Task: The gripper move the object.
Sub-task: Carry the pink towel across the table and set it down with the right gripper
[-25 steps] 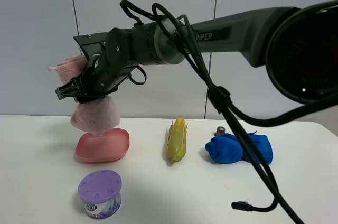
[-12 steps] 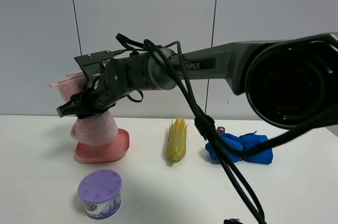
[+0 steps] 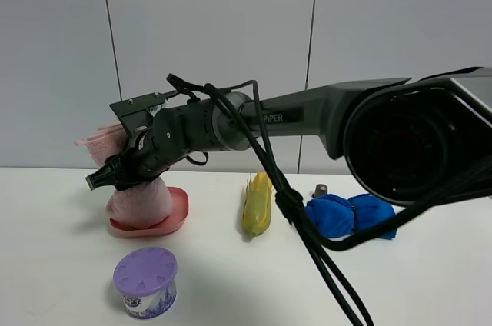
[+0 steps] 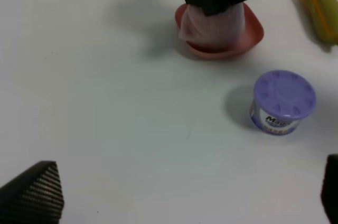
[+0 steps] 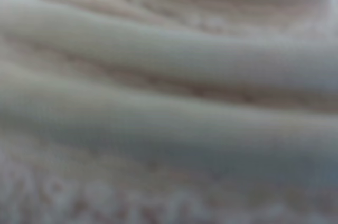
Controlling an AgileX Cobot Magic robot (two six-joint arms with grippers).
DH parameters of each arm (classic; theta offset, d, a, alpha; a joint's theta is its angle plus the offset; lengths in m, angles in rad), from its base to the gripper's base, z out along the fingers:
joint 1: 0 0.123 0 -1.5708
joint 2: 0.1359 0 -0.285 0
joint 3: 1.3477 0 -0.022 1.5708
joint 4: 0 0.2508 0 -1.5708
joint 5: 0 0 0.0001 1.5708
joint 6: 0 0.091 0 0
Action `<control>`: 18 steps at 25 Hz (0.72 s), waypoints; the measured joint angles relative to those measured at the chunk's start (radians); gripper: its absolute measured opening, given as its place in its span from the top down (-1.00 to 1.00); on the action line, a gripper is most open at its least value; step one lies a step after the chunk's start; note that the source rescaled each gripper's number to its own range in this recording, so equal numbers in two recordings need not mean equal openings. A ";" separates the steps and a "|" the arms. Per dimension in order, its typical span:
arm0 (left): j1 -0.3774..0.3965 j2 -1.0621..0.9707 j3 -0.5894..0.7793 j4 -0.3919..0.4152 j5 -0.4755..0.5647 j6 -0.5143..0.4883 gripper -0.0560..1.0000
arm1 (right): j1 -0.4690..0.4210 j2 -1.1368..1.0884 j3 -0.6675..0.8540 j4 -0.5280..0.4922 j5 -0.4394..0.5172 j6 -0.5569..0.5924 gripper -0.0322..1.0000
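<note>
Pink towel (image 3: 140,201) has dropped over the last second from hanging clear above the pink plate (image 3: 178,207) to sitting with its lower end in the dish, at the far left of the table (image 3: 430,287). The right gripper (image 3: 115,174), reaching across from the right, is clamped round the roll's middle, so the carry looks nearly done and only the release remains. The right wrist view is just a blur of pale pile, probably the towel pressed against the lens. Counting left to right: one towel, one plate beneath it, one purple-lidded tub (image 3: 145,281) in front, one corn cob (image 3: 257,204), one blue cloth (image 3: 350,216). There are two grippers; the left gripper (image 4: 179,197) hangs with its fingers spread wide, holding nothing.
</note>
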 joint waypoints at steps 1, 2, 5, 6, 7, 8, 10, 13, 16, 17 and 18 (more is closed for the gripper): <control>0.000 0.000 0.000 0.000 0.000 0.000 -1.00 | 0.000 0.000 0.000 0.000 0.000 0.000 0.93; 0.000 0.000 0.000 0.000 0.000 0.000 -1.00 | 0.000 -0.002 0.000 0.000 0.000 0.000 0.76; 0.000 0.000 0.000 0.000 0.000 0.000 -1.00 | 0.000 -0.002 0.000 0.001 -0.033 0.002 -0.33; 0.000 0.000 0.000 0.000 0.000 0.000 -1.00 | 0.000 -0.002 0.000 0.004 -0.044 0.006 -0.60; 0.000 0.000 0.000 0.000 0.000 0.000 -1.00 | 0.000 -0.003 0.000 0.010 -0.052 0.014 -0.74; 0.000 0.000 0.000 0.000 0.000 0.000 -1.00 | 0.000 -0.004 0.000 0.005 -0.056 0.019 -0.84; 0.000 0.000 0.000 0.000 0.000 0.000 -1.00 | 0.000 -0.004 0.000 0.005 -0.065 0.026 -0.94; 0.000 0.000 0.000 0.000 0.000 0.000 -1.00 | 0.000 -0.005 0.000 0.010 -0.070 0.026 -0.98; 0.000 0.000 0.000 0.000 0.000 0.000 -1.00 | 0.000 -0.022 0.000 0.010 -0.063 0.027 -0.99; 0.000 0.000 0.000 0.000 0.000 0.000 -1.00 | 0.000 -0.032 0.000 0.010 -0.054 0.032 -0.99; 0.000 0.000 0.000 0.000 0.000 0.000 -1.00 | 0.000 -0.049 0.000 0.010 -0.044 0.040 -0.99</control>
